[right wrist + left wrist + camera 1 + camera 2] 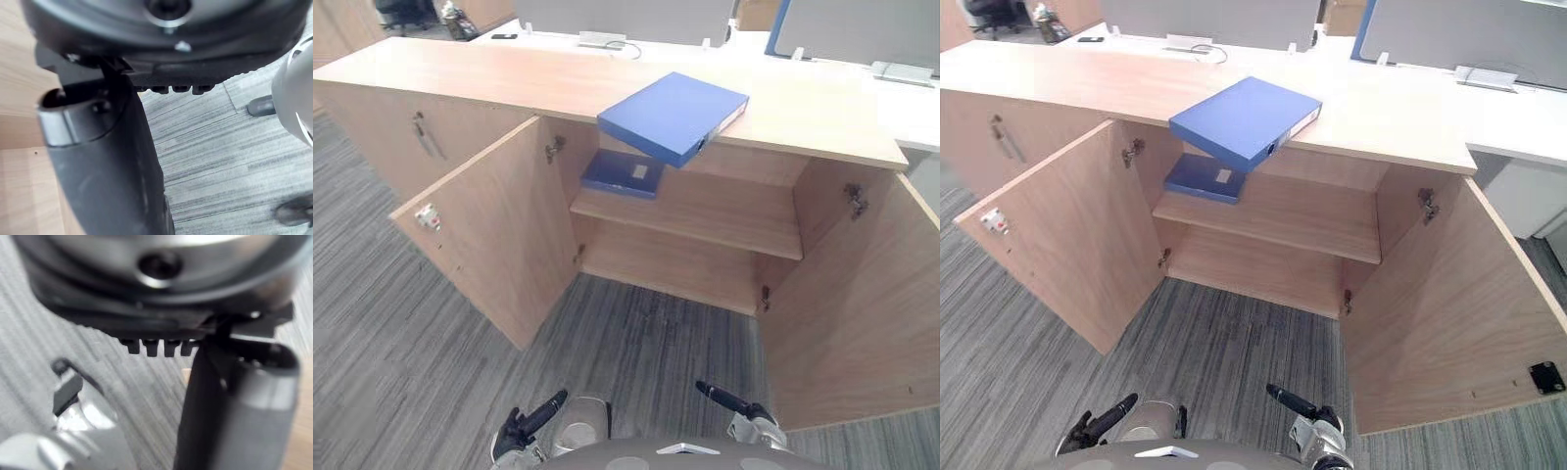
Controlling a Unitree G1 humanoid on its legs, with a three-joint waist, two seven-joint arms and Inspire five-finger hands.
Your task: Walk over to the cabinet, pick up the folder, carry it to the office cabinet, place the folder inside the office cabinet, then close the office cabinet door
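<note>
A blue folder (671,116) lies on the wooden top (460,73) of the office cabinet, one corner overhanging the front edge above the open compartment. A second, flatter blue folder (623,173) rests at the left end of the inner shelf (724,215). Both cabinet doors stand wide open, the left door (499,225) and the right door (862,294). My left hand (536,415) and right hand (729,399) hang low near my body, far short of the cabinet. Each is open and holds nothing; the wrist views show the left hand (161,318) and the right hand (161,58) over carpet.
Left of the open compartment is a closed cabinet door with a metal handle (423,132). A lock plate (429,216) sits on the left door's edge. White desks with grey dividers (626,15) stand behind the cabinet. Grey striped carpet (646,333) lies between me and the open doors.
</note>
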